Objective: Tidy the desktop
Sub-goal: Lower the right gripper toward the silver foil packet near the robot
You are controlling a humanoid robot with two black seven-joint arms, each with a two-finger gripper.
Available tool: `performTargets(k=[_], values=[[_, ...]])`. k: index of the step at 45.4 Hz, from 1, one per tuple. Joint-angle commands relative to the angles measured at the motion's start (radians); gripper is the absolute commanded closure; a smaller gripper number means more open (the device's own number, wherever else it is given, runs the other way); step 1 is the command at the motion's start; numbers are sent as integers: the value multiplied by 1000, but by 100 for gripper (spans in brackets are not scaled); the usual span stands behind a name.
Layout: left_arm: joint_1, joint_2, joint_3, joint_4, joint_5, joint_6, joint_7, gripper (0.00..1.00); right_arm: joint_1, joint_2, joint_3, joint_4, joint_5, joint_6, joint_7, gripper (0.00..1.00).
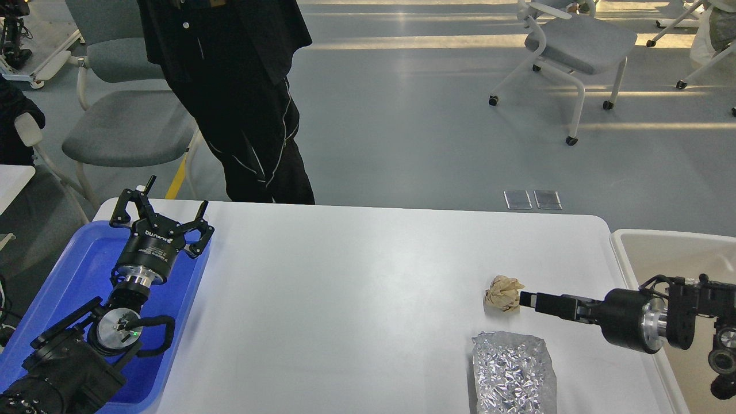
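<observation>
Your desktop [356, 299] is a matte white slab with rounded corners, its long axis running left to right. A blue tray [86, 259] sits at its left edge, a cream bin [661, 253] at its right; nothing shows inside either. The left gripper [161, 210] is spread wide over the tray. The right gripper [526, 299] is held edge-on well above the desktop; its spread can't be told. A foil packet [513, 372] lies at the near edge.

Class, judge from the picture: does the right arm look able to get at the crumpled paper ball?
Probably yes. The right pincer is held well higher than the paper ball, and nothing stands between them on the desktop; the foil packet lies nearer.
</observation>
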Motion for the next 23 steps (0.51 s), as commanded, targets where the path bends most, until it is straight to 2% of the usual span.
performTargets(k=[1,11,17,23], values=[[0,0,0,0,0,0,0,0,-17,-13,-115,24,-164,-22,-1,0],[0,0,0,0,0,-1,0,0,-33,-7,-237,-2,-273,-94,-21,2],[1,0,0,0,0,-1,0,0,-37,4,-271,-29,-279,-102,-68,1],[1,0,0,0,0,-1,0,0,-43,27,-274,-55,-273,-102,-84,1]])
